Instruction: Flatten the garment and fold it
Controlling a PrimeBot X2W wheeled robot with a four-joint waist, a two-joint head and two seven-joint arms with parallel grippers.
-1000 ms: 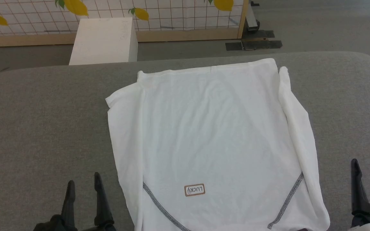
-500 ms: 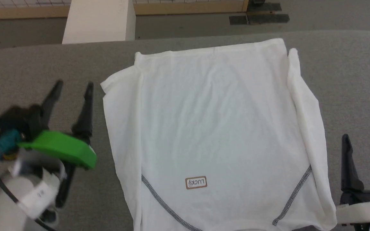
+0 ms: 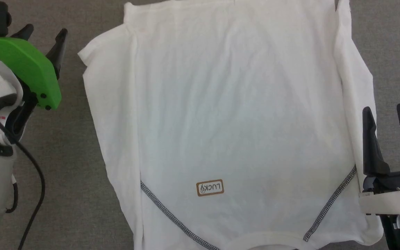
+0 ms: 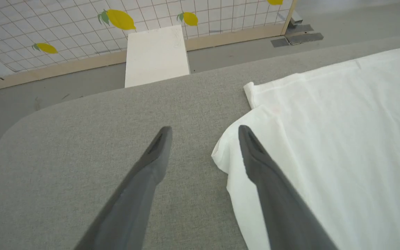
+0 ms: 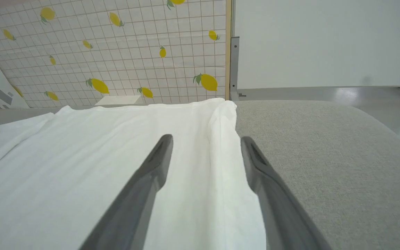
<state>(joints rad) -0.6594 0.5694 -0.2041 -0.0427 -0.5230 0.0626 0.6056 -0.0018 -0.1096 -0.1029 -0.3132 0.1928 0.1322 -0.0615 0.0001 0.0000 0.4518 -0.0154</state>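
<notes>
The garment (image 3: 221, 104) lies spread flat on the grey table (image 3: 68, 166), collar end nearest the robot, both sleeves folded in along its sides.

The left gripper (image 3: 43, 33) has its jaws spread wide and holds nothing. It hangs just off the garment's left edge, level with the folded sleeve's far corner. In the left wrist view (image 4: 204, 129) one finger crosses that corner, though contact cannot be told.

The right gripper (image 3: 384, 110) is equally wide and empty, at the garment's right edge just beyond the shoulder seam. In its wrist view (image 5: 207, 138) the fingers straddle the folded right sleeve.

A second ago the left gripper sat by the garment's collar end – it has since travelled along the left edge to the far corner. The right gripper has also moved but is still by the garment. The head camera has tipped down, so the garment only looks larger and has not shifted.

Count – one garment, one "LUCKY" patch (image 3: 210, 188), two grey seams, two grippers with two fingers each, one white box (image 4: 156, 55) beyond the garment's far end.
</notes>
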